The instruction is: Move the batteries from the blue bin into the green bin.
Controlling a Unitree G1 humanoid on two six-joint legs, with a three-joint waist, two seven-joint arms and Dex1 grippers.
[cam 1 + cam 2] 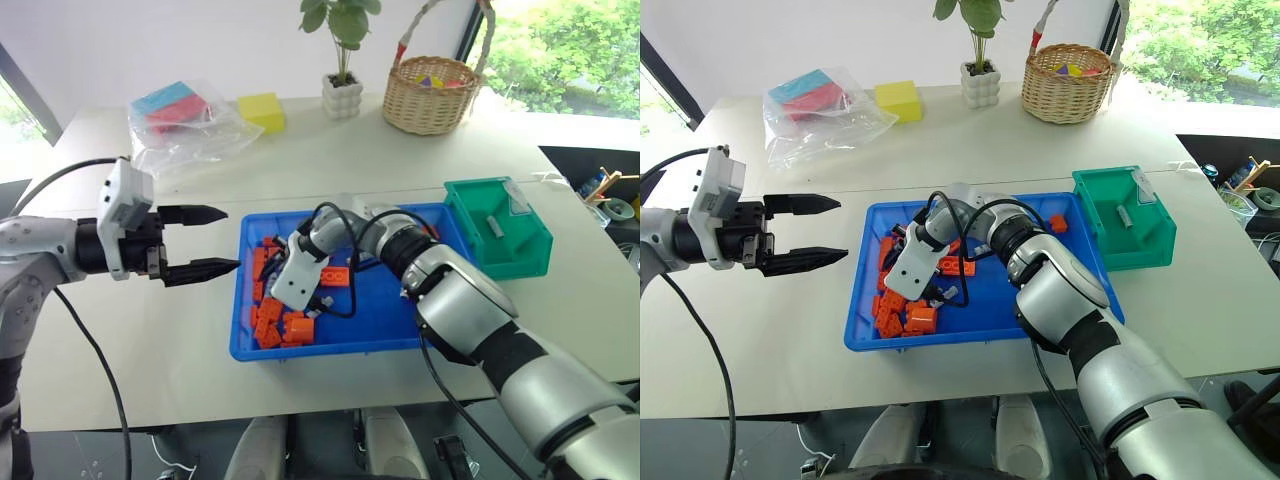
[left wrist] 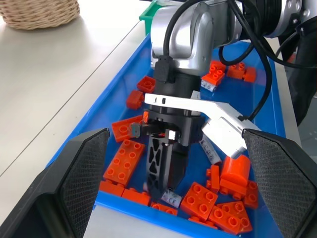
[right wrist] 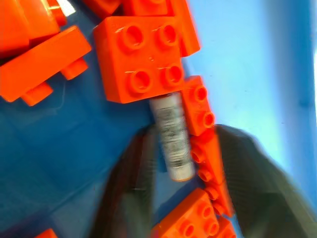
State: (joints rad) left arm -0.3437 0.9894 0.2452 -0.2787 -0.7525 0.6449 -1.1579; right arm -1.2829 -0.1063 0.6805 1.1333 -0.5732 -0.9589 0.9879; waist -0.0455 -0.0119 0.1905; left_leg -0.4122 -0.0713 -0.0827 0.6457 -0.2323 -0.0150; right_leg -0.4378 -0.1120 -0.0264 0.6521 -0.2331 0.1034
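My right end effector (image 2: 166, 186) is down in the blue bin (image 1: 385, 318), fingers straddling one battery (image 3: 172, 138) without clamping it; its long axis runs along the fingers. Orange bricks (image 3: 140, 57) touch it at its far end and along one side, crowding the grip. I count three more batteries in the bin (image 2: 209, 151) (image 2: 208, 85), and one (image 1: 495, 226) lying in the green bin (image 1: 520, 258), just beside the blue one. Left end effector (image 1: 200, 241) hovers over the bench (image 1: 140, 340), fingers apart, empty. Beyond: wicker basket (image 1: 432, 95), potted plant (image 1: 342, 60), yellow block (image 1: 262, 110), bagged items (image 1: 180, 115).
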